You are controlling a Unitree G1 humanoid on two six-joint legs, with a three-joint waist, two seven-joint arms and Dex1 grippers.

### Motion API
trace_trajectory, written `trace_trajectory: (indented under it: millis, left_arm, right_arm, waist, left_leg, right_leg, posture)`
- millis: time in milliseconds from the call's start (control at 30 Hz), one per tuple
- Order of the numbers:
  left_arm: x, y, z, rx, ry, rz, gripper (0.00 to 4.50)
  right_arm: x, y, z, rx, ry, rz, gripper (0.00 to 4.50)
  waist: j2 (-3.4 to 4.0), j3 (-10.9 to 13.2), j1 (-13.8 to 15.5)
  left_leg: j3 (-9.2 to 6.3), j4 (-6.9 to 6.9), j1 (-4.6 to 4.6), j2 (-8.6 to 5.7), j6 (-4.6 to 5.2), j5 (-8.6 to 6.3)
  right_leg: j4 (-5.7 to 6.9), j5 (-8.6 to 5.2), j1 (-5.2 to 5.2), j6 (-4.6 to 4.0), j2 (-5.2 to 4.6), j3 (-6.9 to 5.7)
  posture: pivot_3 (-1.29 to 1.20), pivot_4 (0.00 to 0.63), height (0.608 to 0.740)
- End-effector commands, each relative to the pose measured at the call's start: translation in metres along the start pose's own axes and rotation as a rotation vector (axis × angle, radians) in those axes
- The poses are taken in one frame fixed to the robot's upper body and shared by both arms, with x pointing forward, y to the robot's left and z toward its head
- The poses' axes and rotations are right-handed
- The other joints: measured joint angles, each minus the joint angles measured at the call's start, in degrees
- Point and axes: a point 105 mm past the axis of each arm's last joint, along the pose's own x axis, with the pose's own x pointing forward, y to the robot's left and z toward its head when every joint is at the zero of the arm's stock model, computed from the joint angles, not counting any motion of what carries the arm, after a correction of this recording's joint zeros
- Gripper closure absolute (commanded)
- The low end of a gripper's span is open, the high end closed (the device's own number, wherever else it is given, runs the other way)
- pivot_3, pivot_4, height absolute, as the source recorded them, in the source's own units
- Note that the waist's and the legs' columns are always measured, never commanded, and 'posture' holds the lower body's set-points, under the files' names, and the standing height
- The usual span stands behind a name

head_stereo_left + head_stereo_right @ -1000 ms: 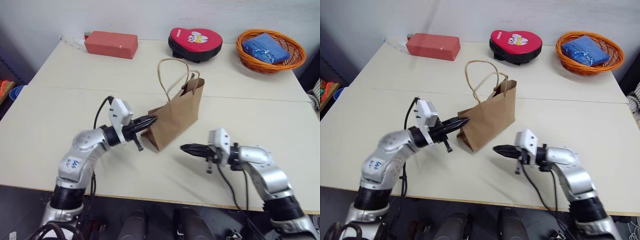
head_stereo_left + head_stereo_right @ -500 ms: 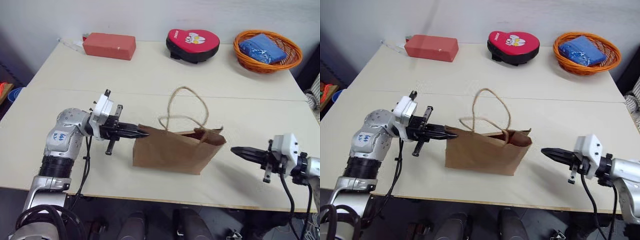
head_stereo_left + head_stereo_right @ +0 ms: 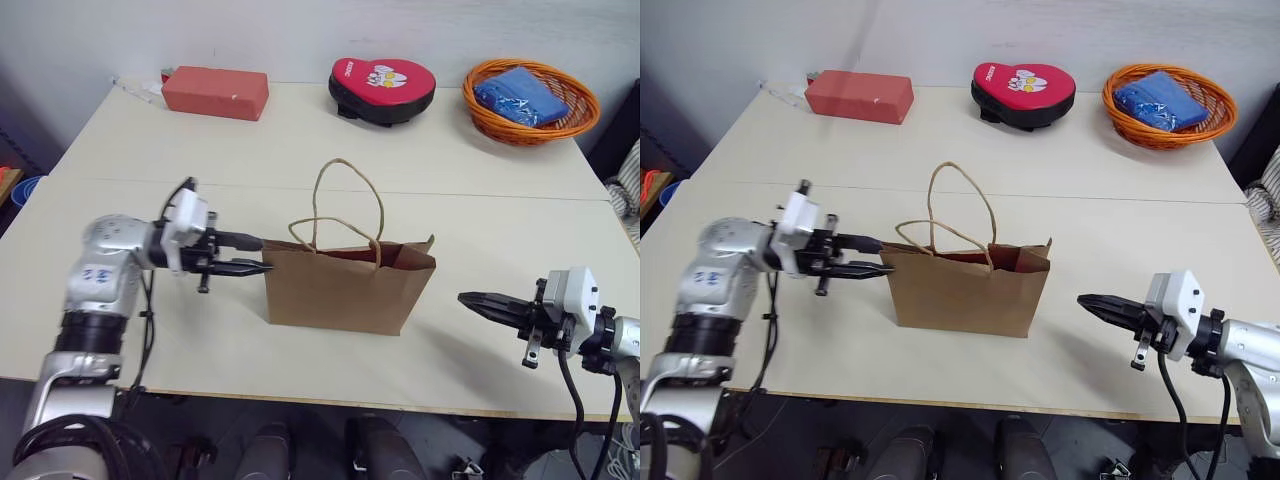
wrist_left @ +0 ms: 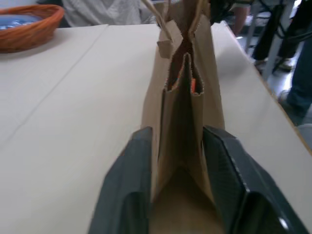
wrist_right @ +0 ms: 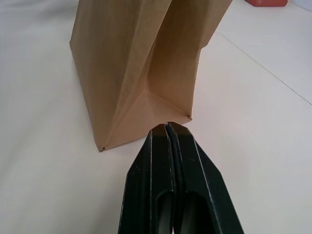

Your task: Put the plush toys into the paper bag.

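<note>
The brown paper bag [image 3: 345, 292] stands upright mid-table with its handles up. My left gripper [image 3: 262, 256] is open at the bag's left end, one finger on each side of the narrow folded side [image 4: 181, 141]. In the left wrist view a sliver of an orange plush toy [image 4: 193, 86] shows inside the bag's mouth; the rest of the plush toys is hidden. My right gripper [image 3: 466, 297] is shut and empty, level with the table, a hand's width right of the bag and pointing at its right end [image 5: 141, 73].
Along the table's far edge sit a red box [image 3: 215, 91], a red-and-black padded mitt [image 3: 382, 88] and an orange wicker basket [image 3: 590, 105] holding a blue bundle [image 3: 522, 92]. The table's near edge runs just below both grippers. A person stands beyond the table [image 4: 295, 63].
The bag went from leaning to standing upright. My left gripper opened and drew left with the bag's end. My right gripper pulled away to the right, still shut.
</note>
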Motion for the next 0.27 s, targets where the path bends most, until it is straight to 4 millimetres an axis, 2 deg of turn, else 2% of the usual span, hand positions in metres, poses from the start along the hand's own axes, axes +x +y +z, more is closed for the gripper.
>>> trace_trajectory:
  millis: [33,133,267]
  left_arm:
    - [-0.043,-0.001,0.002,0.028,0.084,0.204,2.34]
    - [-0.079,-0.017,-0.011,0.009,0.202,0.321,2.34]
    - [-0.103,-0.033,-0.022,-0.008,0.292,0.385,2.34]
  right_arm:
    - [-0.016,-0.021,0.004,-0.072,0.013,-0.022,4.50]
    - [-0.028,-0.034,0.002,-0.118,0.057,0.003,4.50]
    - [-0.034,-0.039,-0.003,-0.155,0.082,0.044,4.50]
  waist:
    - [0.05,0.0,-0.2]
    - [0.09,0.0,0.0]
    - [0.09,0.0,0.6]
  left_leg:
    - [0.00,-0.03,0.01,0.00,0.00,0.00]
    - [0.00,-0.06,0.01,0.00,0.04,-0.02]
    - [-0.03,-0.05,-0.01,0.00,0.11,-0.06]
  right_leg:
    - [-0.01,0.00,0.00,0.00,-0.01,0.00]
    - [-0.06,0.00,0.00,0.00,-0.03,-0.01]
    - [-0.16,0.00,0.06,0.00,-0.08,-0.06]
  posture:
    - [0.00,0.150,0.740]
    - [0.00,0.150,0.740]
    - [0.00,0.150,0.740]
